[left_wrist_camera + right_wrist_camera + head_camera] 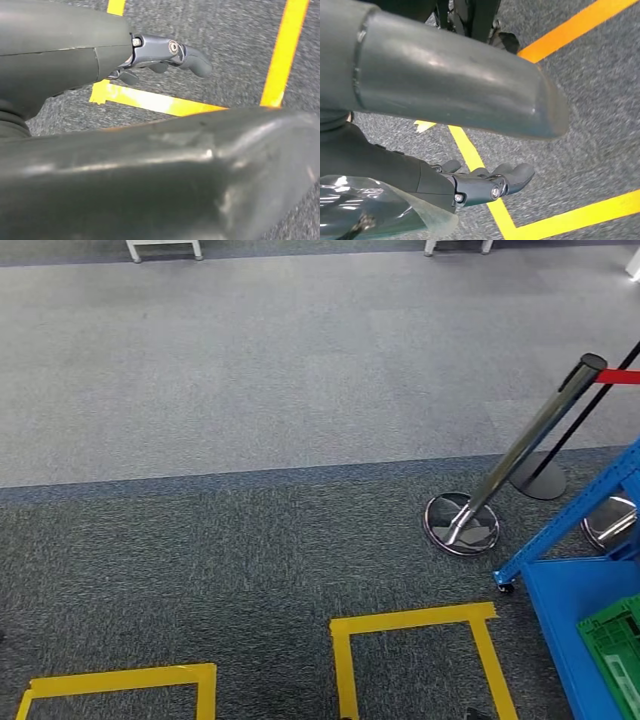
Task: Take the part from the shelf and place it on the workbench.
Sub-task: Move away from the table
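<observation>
- Left hand, grey and dark-fingered, hangs over the dark speckled carpet; its fingers reach out straight and apart, with nothing in them.
- Right hand hangs likewise over that carpet, fingers extended and released, grasping nothing.
- Yellow tape lines run across the carpet beneath both hands; in the head view they form two open rectangles along the near edge of the floor.
- Blue metal shelf cart stands at the right edge of the floor, a green plastic crate resting in its near corner.
- I cannot tell whether the part lies in that crate.
- Chrome barrier post with a round mirrored base leans just beside the cart's far corner, a red belt at its top.
- Lighter grey carpet covers the far half of the floor.
</observation>
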### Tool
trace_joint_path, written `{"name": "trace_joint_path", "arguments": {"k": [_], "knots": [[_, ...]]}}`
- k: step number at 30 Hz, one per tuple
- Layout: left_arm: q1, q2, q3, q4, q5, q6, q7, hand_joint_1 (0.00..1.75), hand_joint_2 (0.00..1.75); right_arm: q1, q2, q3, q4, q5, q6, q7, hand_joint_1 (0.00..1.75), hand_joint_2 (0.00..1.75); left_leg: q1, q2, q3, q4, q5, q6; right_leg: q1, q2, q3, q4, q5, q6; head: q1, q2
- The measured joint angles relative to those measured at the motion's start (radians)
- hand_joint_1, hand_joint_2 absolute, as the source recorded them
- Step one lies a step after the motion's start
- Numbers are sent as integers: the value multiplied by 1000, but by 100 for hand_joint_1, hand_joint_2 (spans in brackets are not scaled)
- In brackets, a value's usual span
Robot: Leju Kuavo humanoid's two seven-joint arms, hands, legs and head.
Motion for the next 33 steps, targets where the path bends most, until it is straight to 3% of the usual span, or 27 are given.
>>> {"name": "trace_joint_path", "arguments": {"k": [2,3,6,8,10,12,13,14,15,17,19,21,23,25,26,27,28,29,31,33], "knots": [[-1,1,0,0,0,0,0,0,0,-3,-1,-1,0,0,0,0,0,0,-3,19,1,6,-7,-12,2,-33,70,-119,35,-5,-1,0],[-2,1,0,0,0,0,0,0,0,-5,-1,-1,0,1,0,0,0,0,-4,27,2,8,-10,-19,5,-41,85,-144,38,-12,-2,0],[-6,1,0,0,0,0,0,0,0,-3,-1,-3,0,1,0,0,0,0,-1,39,7,11,-14,-36,11,-19,81,-146,40,-39,-3,0],[-8,1,0,-1,0,0,0,0,0,-3,-2,-6,0,0,0,0,0,0,4,2,-7,51,-48,-44,10,0,80,-149,45,-54,-5,0],[-5,1,0,-1,0,0,0,0,0,-5,-2,-6,0,0,0,0,0,0,5,-44,-59,173,-116,-44,12,22,79,-150,47,-63,-7,0],[-1,1,0,-1,0,0,0,0,0,-5,-2,-6,0,0,0,0,0,0,1,-56,-116,295,-158,-36,19,51,78,-150,48,-68,-8,0],[0,1,0,-1,0,0,0,0,0,-4,-2,-6,0,0,0,0,0,0,-2,-58,-127,310,-150,-30,22,66,79,-150,49,-69,-8,0],[1,1,0,-1,0,0,0,0,0,-3,-2,-7,0,-1,0,1,0,0,-7,-62,-120,286,-122,-21,25,81,80,-149,49,-70,-8,0],[0,2,0,-1,0,0,0,0,0,-3,-2,-7,0,-2,0,4,0,0,-12,-72,-98,228,-81,-12,27,96,82,-149,49,-70,-8,0],[0,6,0,-1,1,0,2,0,0,-5,0,-10,1,-11,-2,18,0,0,-22,-128,-46,97,-11,10,25,123,82,-148,51,-68,-7,0],[-3,11,0,0,2,1,14,0,0,-10,3,-19,2,-24,-6,36,0,0,-27,-165,-22,33,7,23,20,146,73,-148,55,-60,-10,0],[-10,13,0,0,5,0,29,0,0,-13,3,-32,3,-41,-10,52,0,0,-24,-146,-15,12,8,25,17,167,62,-151,62,-49,-14,0],[-15,12,0,-1,6,-8,36,0,0,-16,2,-47,3,-58,-11,60,0,0,-18,-118,-4,-17,19,23,22,132,42,-130,45,-42,-11,0],[-16,11,0,-1,6,-24,39,0,0,-25,1,-62,3,-70,-14,65,0,0,-17,-85,2,-31,25,22,24,64,-9,-33,-10,-34,-7,0],[-15,10,0,-1,6,-32,41,0,0,-29,0,-67,3,-68,-19,72,0,0,-17,-67,1,-31,24,22,22,43,-43,33,-39,-27,-5,0],[-15,9,0,-1,6,-42,46,0,0,-32,-1,-70,3,-64,-24,81,0,0,-17,-50,1,-29,22,20,18,33,-70,88,-57,-21,-4,0],[-16,9,0,-1,4,-49,54,0,0,-33,-2,-73,3,-65,-25,92,0,0,-16,-34,1,-28,20,18,14,27,-81,112,-57,-15,-4,0],[-18,8,-1,-1,3,-54,65,0,0,-33,-4,-78,3,-70,-21,104,0,0,-15,-19,2,-26,17,15,10,22,-72,98,-38,-9,-4,0],[-23,6,-3,-1,0,-54,87,0,0,-34,-6,-91,3,-88,-6,122,0,0,-10,5,4,-18,9,5,4,-8,0,-33,23,2,-4,0],[-25,5,-5,-1,-2,-45,103,0,0,-38,-7,-99,4,-87,-2,140,0,0,-11,23,5,-8,-2,-9,5,-36,63,-140,53,-5,-4,0]]}}
